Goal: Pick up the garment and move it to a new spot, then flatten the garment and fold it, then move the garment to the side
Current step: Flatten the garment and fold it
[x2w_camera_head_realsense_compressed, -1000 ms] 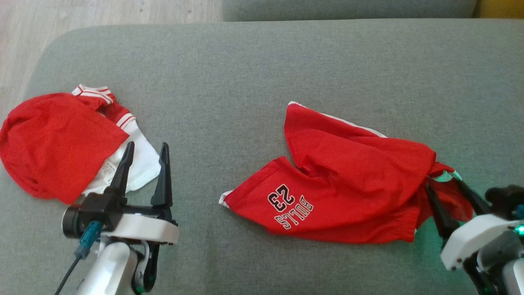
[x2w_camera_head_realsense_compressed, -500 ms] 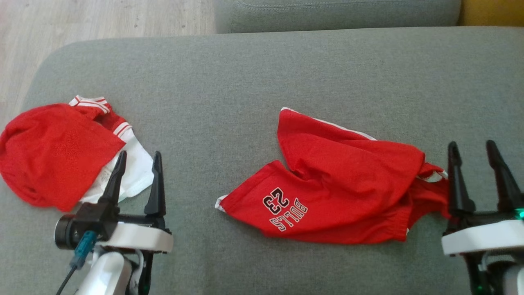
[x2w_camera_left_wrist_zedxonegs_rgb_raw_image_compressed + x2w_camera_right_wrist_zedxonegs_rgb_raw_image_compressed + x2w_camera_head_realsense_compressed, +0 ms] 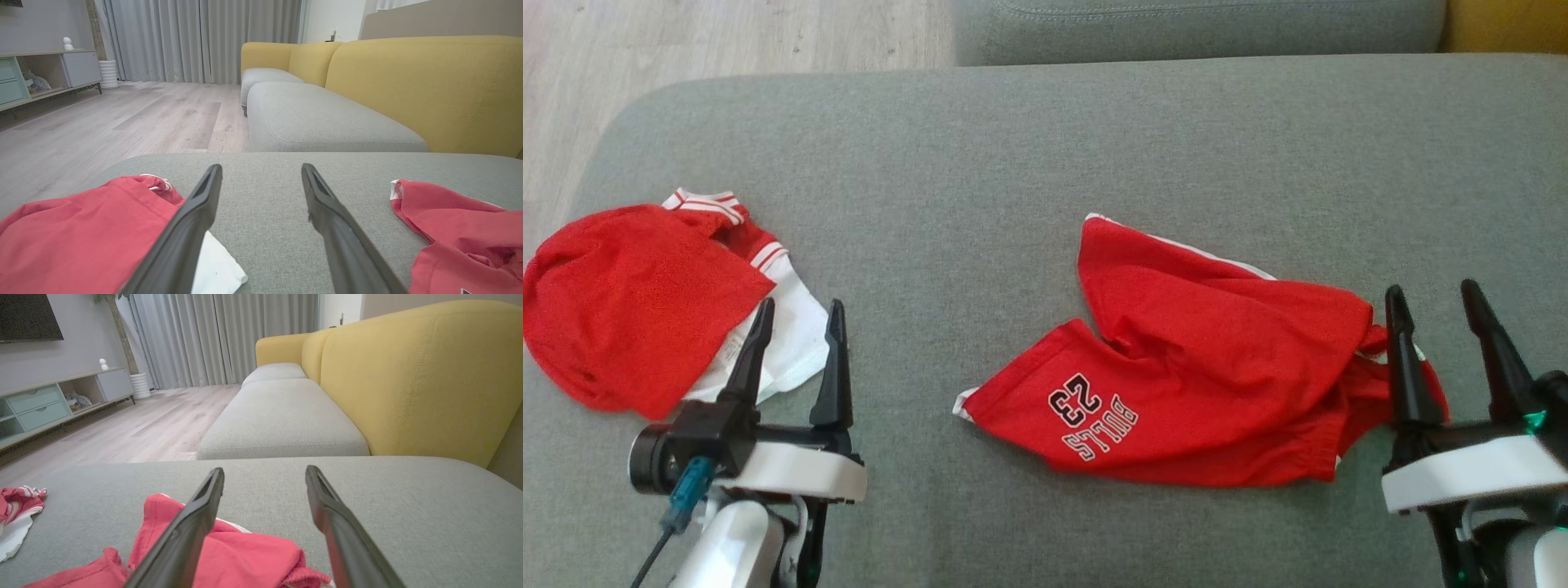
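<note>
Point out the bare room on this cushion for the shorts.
The widest bare stretch is the far half of the cushion, beyond both garments. A narrower gap lies between the left claw and the shorts. Crowded: the left end under the red and white garment, and the right end, where the right claw stands by the shorts.
</note>
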Tool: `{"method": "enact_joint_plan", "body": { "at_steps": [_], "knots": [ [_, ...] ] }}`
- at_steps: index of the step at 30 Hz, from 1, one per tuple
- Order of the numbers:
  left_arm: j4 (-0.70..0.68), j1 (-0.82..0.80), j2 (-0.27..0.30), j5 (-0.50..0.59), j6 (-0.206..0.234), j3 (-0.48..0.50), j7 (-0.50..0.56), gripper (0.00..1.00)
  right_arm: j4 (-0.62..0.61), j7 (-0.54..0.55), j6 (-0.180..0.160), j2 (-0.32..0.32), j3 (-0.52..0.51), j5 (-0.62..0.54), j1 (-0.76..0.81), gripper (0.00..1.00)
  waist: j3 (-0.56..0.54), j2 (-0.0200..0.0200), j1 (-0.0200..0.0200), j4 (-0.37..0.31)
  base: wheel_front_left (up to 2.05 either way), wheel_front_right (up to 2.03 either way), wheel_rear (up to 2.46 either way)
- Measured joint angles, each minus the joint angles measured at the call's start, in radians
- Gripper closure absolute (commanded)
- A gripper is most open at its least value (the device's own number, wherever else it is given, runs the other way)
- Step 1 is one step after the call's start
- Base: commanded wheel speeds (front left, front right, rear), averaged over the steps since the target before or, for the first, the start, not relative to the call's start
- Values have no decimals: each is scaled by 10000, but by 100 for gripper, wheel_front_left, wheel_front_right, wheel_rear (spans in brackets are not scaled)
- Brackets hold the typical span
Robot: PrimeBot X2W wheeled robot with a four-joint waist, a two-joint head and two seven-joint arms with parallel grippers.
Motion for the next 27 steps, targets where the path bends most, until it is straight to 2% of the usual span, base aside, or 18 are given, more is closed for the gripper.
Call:
{"method": "enact_joint_plan", "body": {
  "at_steps": [4,8,12,17,25,26,27],
  "knots": [
    [-4,0,-2,0,2,-13,0,0,337,291,0,8,-174,6,37,0,51,0,0,12,0,0,0],
    [-4,-5,-4,0,2,-36,0,0,1221,757,0,8,-671,13,206,0,153,0,0,45,0,0,0],
    [-2,-30,-17,-2,0,-61,0,0,2219,999,0,17,-685,-73,429,0,313,0,0,93,0,0,0],
    [12,-42,-38,-8,0,-81,-4,0,3227,1057,0,17,-322,-40,177,0,496,0,0,155,0,0,0],
    [58,-215,-58,-10,2,-82,-15,0,4330,752,0,-176,403,59,-1116,0,699,0,1,206,0,0,0],
    [58,-250,-58,-10,2,-79,-17,0,4397,754,0,-221,510,107,-1176,15,708,0,1,204,0,0,0],
    [58,-260,-59,-10,2,-79,-23,0,4498,756,0,-259,594,176,-1230,60,709,0,1,203,0,0,0]
  ]
}}
